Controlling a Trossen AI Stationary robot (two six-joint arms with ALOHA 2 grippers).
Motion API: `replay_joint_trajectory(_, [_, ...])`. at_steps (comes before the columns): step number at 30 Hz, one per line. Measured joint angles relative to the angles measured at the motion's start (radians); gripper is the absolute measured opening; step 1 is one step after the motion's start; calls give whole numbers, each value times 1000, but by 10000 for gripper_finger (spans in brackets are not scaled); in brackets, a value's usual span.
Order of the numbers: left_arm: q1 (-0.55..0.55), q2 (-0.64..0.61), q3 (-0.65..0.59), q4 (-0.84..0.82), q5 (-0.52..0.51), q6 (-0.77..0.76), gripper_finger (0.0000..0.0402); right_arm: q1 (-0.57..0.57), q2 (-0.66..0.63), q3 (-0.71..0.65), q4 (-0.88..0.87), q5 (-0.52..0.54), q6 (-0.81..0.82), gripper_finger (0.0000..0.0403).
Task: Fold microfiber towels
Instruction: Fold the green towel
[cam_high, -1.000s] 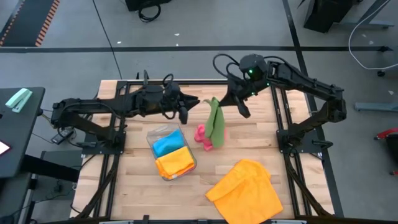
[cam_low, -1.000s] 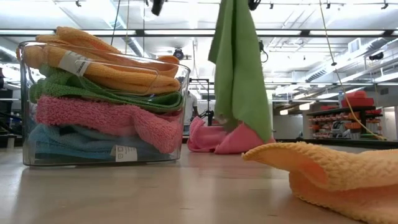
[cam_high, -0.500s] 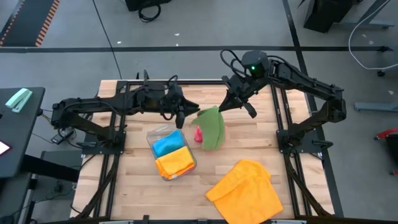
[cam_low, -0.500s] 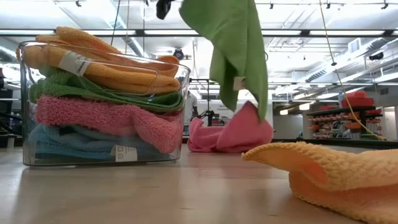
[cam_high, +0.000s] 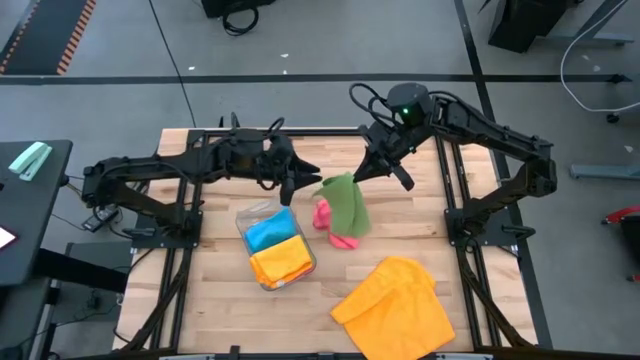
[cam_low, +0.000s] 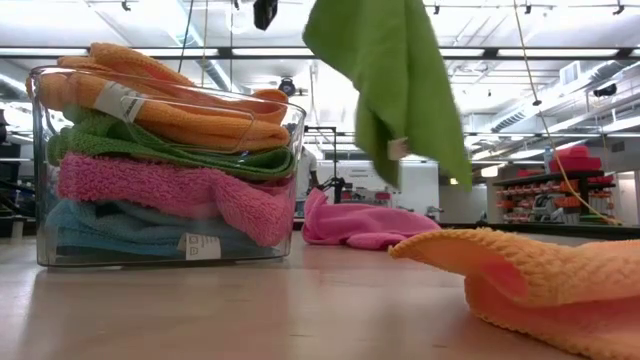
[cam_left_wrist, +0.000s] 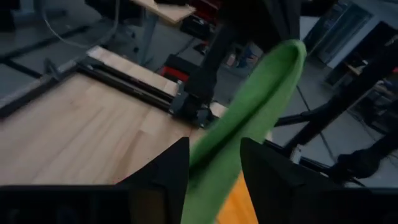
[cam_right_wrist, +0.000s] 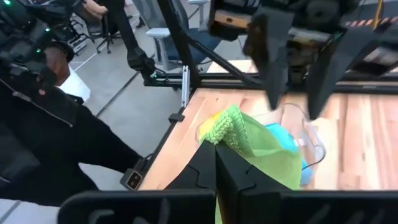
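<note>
Since the earlier frames we record that the green towel (cam_high: 345, 203) has swung toward 3 o'clock in the low view and now hangs clear of the pink towel (cam_low: 362, 225), which lies flat on the table (cam_high: 380, 240) where before its peak was lifted under the green cloth

We find the right gripper (cam_high: 368, 172) at about 12 o'clock over the table, its fingers clamped together on a bunched corner of the green towel, as its own wrist view confirms (cam_right_wrist: 231, 127). The cloth hangs from that corner, draped down in mid-air.

We note the left gripper (cam_high: 291, 187) just beside it, toward 9 o'clock of the green towel. In the left wrist view the cloth (cam_left_wrist: 249, 124) runs between the two dark fingers (cam_left_wrist: 163, 174); they stand parted, and we cannot tell whether they touch it, so we record the fingers as apart, not clamped.

Other towels observed:
- the pink towel, crumpled, under the hanging green one near table centre
- the orange towel (cam_high: 395, 305), spread loosely at about 5 o'clock, well apart from the grippers
- a stack of folded towels (cam_low: 165, 160), orange over green over pink over blue, inside the clear plastic tray (cam_high: 250, 215) at about 8 o'clock of the pink towel

A person in dark clothing (cam_right_wrist: 56, 137) shows beyond the table edge in the right wrist view
</note>
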Motion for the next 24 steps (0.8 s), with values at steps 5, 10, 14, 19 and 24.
replay_joint_trajectory(5, [-9, 15, -1, -3, 61, 15, 168, 0, 0, 0, 13, 5, -22, 1])
replay_joint_trajectory(10, [-4, 19, -1, 1, -28, 28, 167, 17, 0, 0, 13, -44, -65, 1])
replay_joint_trajectory(14, [-4, 22, -2, 22, -57, 25, 160, 32, 0, 0, 13, -47, -127, 1])
replay_joint_trajectory(19, [-24, 46, -1, 53, -55, 1, 156, 56, 0, 0, 7, -6, -235, 1])
replay_joint_trajectory(24, [-58, 71, -1, 141, -30, 15, 160, 78, 0, 0, -18, 52, -433, 1])
